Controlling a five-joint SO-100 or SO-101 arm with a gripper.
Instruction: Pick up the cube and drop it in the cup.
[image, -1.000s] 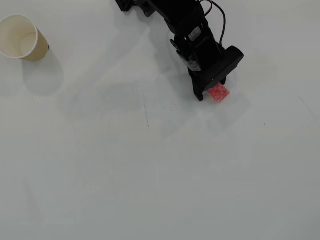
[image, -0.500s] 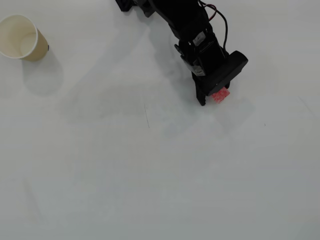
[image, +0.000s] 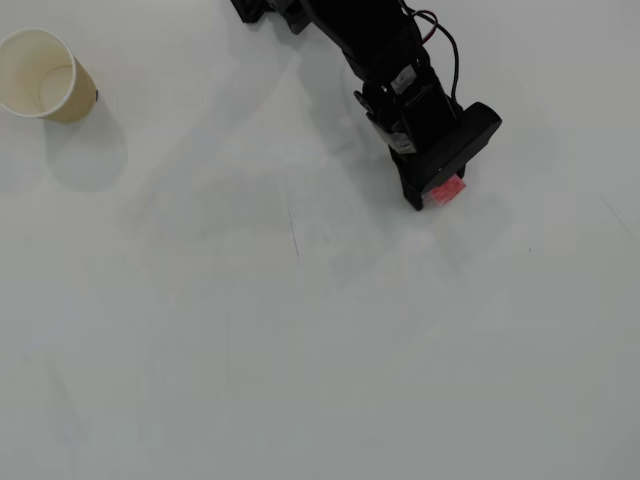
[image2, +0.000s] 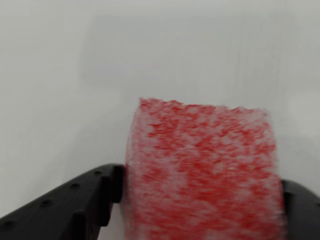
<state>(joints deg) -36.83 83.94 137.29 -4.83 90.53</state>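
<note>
White tabletop (image: 300, 350) all round, bare and evenly lit. Down at the gripper (image2: 200, 200), the two black fingers (image2: 75, 200) sit pressed against either side of the cube (image2: 200, 175), narrowed to just its width, so it looks clamped on it. In the overhead view only a red corner of the cube (image: 447, 189) peeps out beneath the gripper (image: 440, 190); I can't tell whether it has left the surface. I'd say the grasp is made and the carry comes next: lift clear, then swing far across, up and to the left in that view, to the cup (image: 45, 75), which stands upright, mouth open, well apart from the gripper.
</note>
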